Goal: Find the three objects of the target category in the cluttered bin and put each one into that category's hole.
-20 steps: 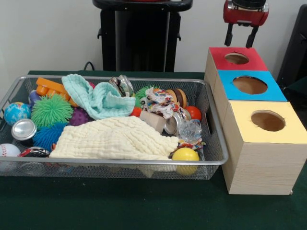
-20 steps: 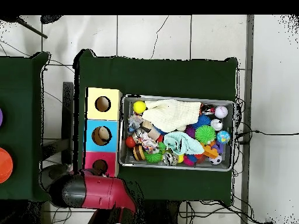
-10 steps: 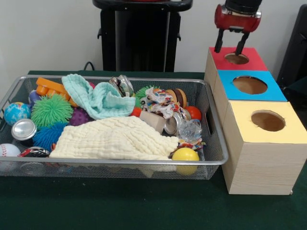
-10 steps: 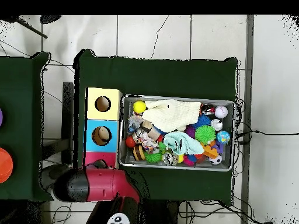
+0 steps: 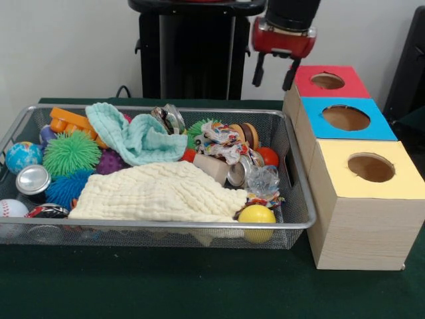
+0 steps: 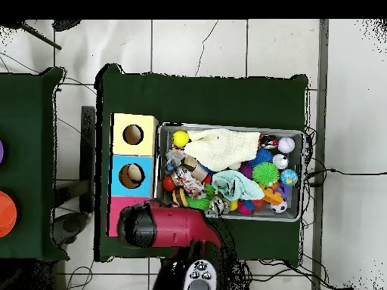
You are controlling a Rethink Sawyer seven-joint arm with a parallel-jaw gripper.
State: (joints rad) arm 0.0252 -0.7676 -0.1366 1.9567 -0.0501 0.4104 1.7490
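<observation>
Front view: the gripper (image 5: 273, 69) hangs with jaws spread and empty at upper centre-right, above the bin's (image 5: 166, 226) far right corner, just left of the hole (image 5: 328, 80) in the red box. No plush animals show among the bin's clutter. Overhead, the red arm (image 6: 170, 226) covers that hole.

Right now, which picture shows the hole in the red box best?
The front view. There the hole shows whole, a round cut-out in the red top, with the open, empty gripper hanging beside the box over the bin's far corner. In the overhead view the red arm covers the hole completely.
</observation>
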